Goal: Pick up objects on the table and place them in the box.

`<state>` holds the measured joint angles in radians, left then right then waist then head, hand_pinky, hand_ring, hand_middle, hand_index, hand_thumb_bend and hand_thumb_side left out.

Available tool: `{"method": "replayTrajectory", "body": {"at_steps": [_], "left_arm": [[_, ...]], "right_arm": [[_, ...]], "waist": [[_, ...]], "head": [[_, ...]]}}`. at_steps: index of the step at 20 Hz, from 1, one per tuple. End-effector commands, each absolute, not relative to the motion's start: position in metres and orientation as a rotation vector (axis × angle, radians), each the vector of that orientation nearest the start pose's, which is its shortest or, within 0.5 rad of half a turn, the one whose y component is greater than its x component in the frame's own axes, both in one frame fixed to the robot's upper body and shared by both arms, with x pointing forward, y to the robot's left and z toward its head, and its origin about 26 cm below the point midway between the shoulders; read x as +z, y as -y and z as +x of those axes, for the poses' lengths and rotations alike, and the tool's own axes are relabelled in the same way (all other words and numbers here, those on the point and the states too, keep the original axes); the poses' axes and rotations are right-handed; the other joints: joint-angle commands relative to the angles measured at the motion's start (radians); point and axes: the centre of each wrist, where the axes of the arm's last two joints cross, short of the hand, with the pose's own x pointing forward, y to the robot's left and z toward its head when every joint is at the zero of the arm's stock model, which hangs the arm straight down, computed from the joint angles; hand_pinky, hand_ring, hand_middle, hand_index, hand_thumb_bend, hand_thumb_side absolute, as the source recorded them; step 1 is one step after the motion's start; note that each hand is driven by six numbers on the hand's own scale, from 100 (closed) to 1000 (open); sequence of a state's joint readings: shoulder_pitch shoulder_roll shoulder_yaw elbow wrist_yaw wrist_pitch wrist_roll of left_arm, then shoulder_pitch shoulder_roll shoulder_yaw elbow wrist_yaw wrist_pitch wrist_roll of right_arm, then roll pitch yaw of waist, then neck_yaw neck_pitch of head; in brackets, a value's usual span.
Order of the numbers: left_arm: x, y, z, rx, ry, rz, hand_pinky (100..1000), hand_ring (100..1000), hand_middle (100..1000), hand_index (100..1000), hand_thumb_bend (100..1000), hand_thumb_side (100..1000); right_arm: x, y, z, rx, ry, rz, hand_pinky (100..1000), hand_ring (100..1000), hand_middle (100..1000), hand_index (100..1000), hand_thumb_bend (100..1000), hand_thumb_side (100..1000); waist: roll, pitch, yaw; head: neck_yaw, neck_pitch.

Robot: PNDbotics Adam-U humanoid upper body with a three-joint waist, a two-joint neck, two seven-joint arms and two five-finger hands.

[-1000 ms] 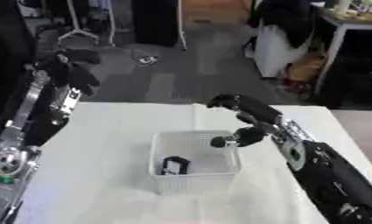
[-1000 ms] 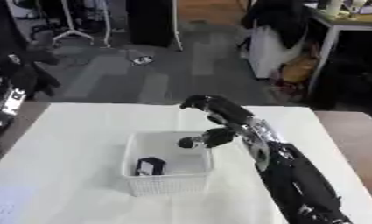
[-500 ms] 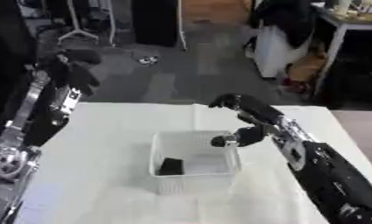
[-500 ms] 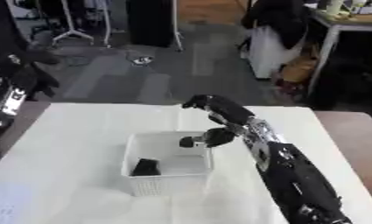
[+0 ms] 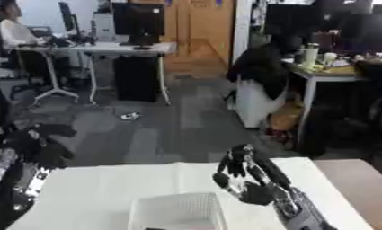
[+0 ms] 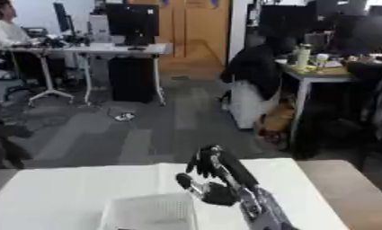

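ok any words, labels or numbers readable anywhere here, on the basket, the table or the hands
None can be read.
White basket: no label or print shows on its mesh wall.
White table: bare, no markings.
Right hand: black, no lettering visible.
Left hand: black, no lettering visible.
Objects on the desk at the far right: too blurred to read.

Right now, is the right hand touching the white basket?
No. In the left eye view the right hand is beside the white basket, with a gap between them.
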<state>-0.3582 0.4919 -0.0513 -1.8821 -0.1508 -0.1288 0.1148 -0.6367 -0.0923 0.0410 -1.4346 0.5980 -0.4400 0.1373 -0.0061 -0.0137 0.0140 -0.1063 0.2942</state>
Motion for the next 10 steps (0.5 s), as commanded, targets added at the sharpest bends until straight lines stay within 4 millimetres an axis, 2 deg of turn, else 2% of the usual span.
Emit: {"method": "replayTrajectory", "body": {"at_steps": [1,2,3,5,6,7,8,10], "left_arm": [[0.216,-0.279,0.320,-0.562,2.378,0.480,415,533,677,786,132,886],[0.217,-0.279,0.320,-0.560,2.379,0.481,414,533,677,787,132,887],[0.217,-0.279,0.319,-0.560,2.380,0.481,416,534,677,786,133,886],[0.218,-0.279,0.319,-0.557,2.385,0.482,417,534,677,786,133,886],[0.218,-0.279,0.319,-0.556,2.387,0.481,417,534,678,786,133,886],[0.218,-0.279,0.319,-0.555,2.386,0.481,417,534,677,786,133,885],[0.218,-0.279,0.319,-0.553,2.384,0.483,417,534,677,786,133,885],[0.218,-0.280,0.319,-0.548,2.383,0.488,417,535,677,786,133,885]], "right_arm": [[0.206,0.177,0.370,0.814,2.524,-0.343,103,167,207,388,443,816],[0.217,0.179,0.356,0.750,2.573,-0.352,121,187,224,404,442,831],[0.223,0.180,0.347,0.720,2.594,-0.356,100,149,190,375,431,807],[0.235,0.184,0.332,0.595,2.641,-0.376,100,134,173,368,429,798],[0.238,0.186,0.327,0.533,2.650,-0.395,100,136,168,368,495,786],[0.240,0.187,0.324,0.490,2.649,-0.411,100,128,168,369,426,805],[0.240,0.187,0.323,0.459,2.640,-0.426,100,129,169,368,429,801],[0.240,0.183,0.321,0.431,2.627,-0.428,100,129,171,375,410,817]], "waist": [[0.004,-0.011,-0.004],[0.003,-0.013,-0.006],[0.003,-0.014,-0.007],[0.003,-0.017,-0.011],[0.003,-0.018,-0.013],[0.003,-0.019,-0.014],[0.004,-0.021,-0.014],[0.005,-0.023,-0.013]], "head": [[-0.009,-0.072],[-0.004,-0.095],[-0.002,-0.108],[0.002,-0.152],[0.002,-0.167],[0.000,-0.178],[-0.005,-0.184],[-0.047,-0.206]]}}
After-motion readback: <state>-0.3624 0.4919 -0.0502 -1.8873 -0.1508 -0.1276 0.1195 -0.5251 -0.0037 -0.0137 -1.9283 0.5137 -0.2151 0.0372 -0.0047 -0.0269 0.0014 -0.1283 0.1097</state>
